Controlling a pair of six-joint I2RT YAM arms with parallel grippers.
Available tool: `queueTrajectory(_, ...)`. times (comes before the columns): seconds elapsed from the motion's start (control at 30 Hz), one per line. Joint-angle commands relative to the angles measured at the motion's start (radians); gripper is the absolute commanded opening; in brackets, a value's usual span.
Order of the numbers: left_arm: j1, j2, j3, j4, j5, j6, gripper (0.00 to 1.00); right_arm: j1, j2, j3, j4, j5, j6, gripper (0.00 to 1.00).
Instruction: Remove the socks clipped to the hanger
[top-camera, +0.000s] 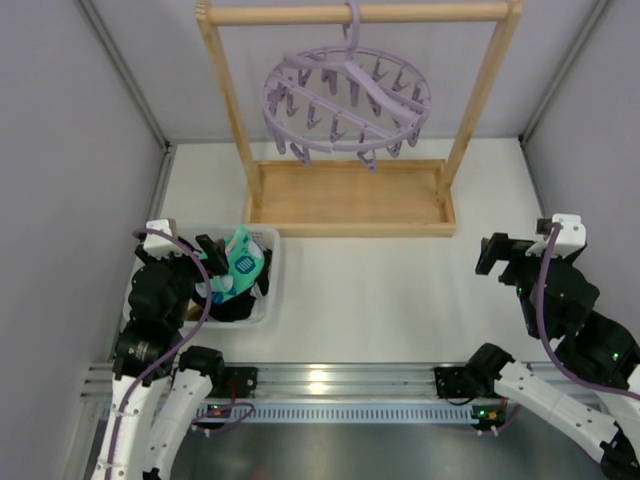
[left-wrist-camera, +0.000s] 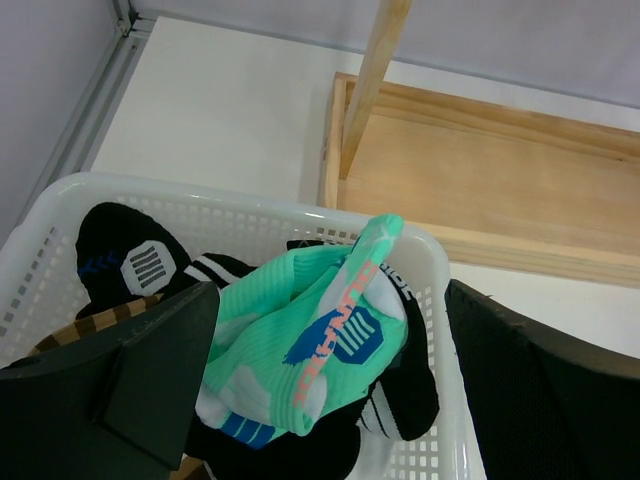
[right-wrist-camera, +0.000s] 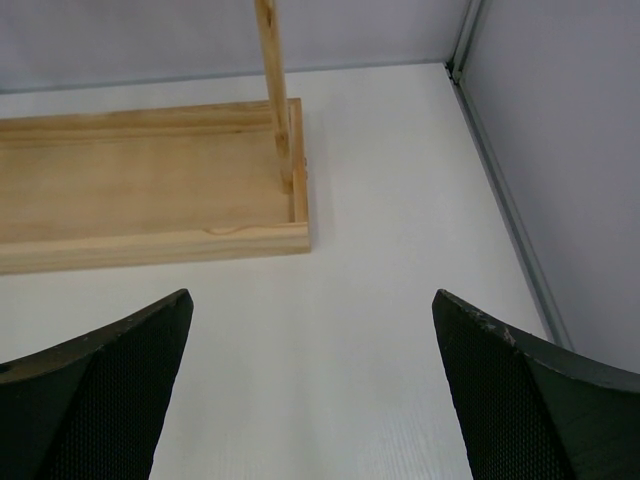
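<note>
Overhead view of a white worktop with two robot arms at its near edge. At the far side stands a wooden rack, and a round lavender hanger hangs by its hook from the top bar. The hanger's small pegs dangle around the ring above the rack's flat base.

The socks are well apart from the hanger, piled in a white slotted basket on the near left of the worktop, close to the rack's left corner. On top of the pile lies a mint sock with a blue and white patch and orange lettering. Under and around it, the left wrist view shows black socks, one with a grey ribbed patch and one with white stripes. A brown striped sock peeks out at the basket's left side.

The left pincer hovers over the basket with its jaws spread wide. In the wrist view the mint sock sits in the gap between the two dark fingers, resting on the pile rather than clamped.

The right pincer hangs over bare worktop on the right, near the rack's right post. Its jaws are also wide apart and grip nothing, as the right wrist view shows.
</note>
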Motion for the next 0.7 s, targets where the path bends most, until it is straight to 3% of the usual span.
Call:
queueTrajectory(0.0,-0.002,-0.003,-0.005,0.039,-0.014,-0.004,0.98,-0.013,0.000,-0.016,0.000,-0.011,0.000,0.99)
queueTrajectory(0.67,-0.002,-0.010,-0.006,0.039,-0.014,-0.004,0.98,-0.013,0.011,-0.082,0.069,-0.048,0.010,0.99)
